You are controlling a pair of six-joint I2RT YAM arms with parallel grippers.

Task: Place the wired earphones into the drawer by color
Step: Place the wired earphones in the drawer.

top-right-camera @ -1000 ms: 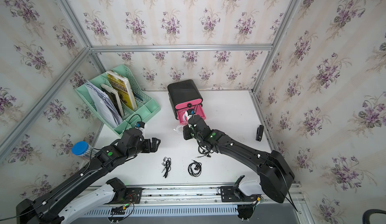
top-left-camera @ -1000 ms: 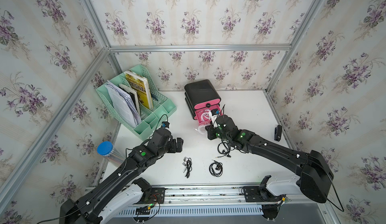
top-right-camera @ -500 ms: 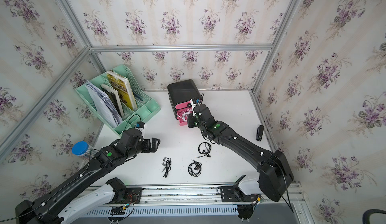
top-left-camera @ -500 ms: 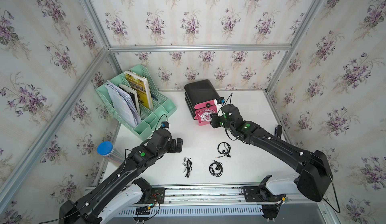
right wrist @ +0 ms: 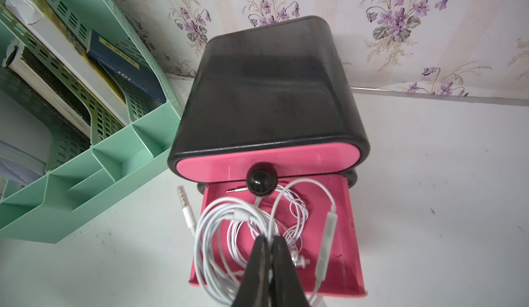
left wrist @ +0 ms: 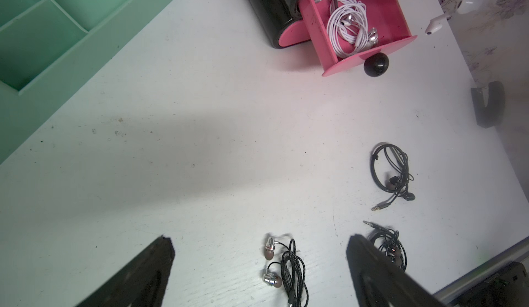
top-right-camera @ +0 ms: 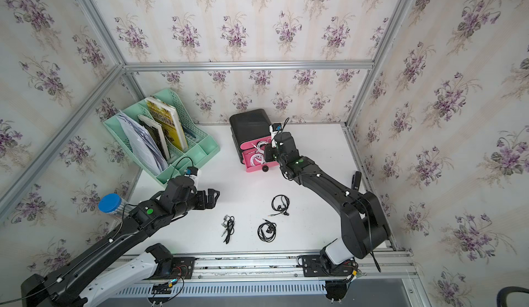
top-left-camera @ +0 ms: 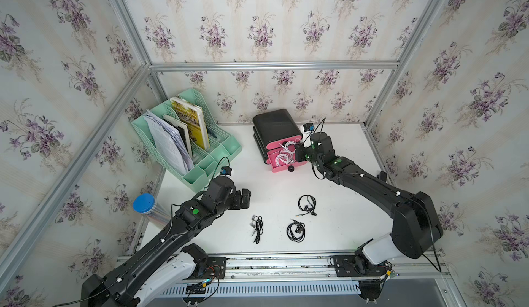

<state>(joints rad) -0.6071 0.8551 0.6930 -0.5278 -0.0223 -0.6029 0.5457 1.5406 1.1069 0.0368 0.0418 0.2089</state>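
Over the lower drawer (right wrist: 345, 228): the right tool (right wrist: 267, 247) hangs with its jaws pressed together on a white earphone bundle (right wrist: 217, 228). It pinches several loops at once (likely so the coil goes in as one piece).
Drawer's role: pink, pulled out of the black cabinet (right wrist: 269, 90). Another white set (left wrist: 347, 25) lies inside, so this reads as the compartment for whites.
Above it: the upper drawer (right wrist: 217, 163) is pushed in, and its black knob (right wrist: 262, 181) sits just above the held loops.
Held bundle, look: thin glossy white cable in loose rings, with an inline remote (right wrist: 327, 234). A jack plug (right wrist: 183, 202) sticks out past the drawer's side wall. I cannot tell whether the lowest loops touch the drawer floor.
Risk: on release, the plug and outer rings may drape over the rim rather than drop in.
Left side: the left tool (top-left-camera: 240, 198) has its jaws spread wide and empty. It hovers over the bench (top-left-camera: 343, 228) near the black sets (top-left-camera: 296, 231), probably staged for their turn.
Black sets, look: three lie on the bench, apart from one another. They are a silver-bud set (left wrist: 289, 265), a round coil (left wrist: 389, 171) and a third set (left wrist: 390, 247), which is partly hidden behind a left finger.
Progress: the whites look nearly sorted, and the blacks are not started.
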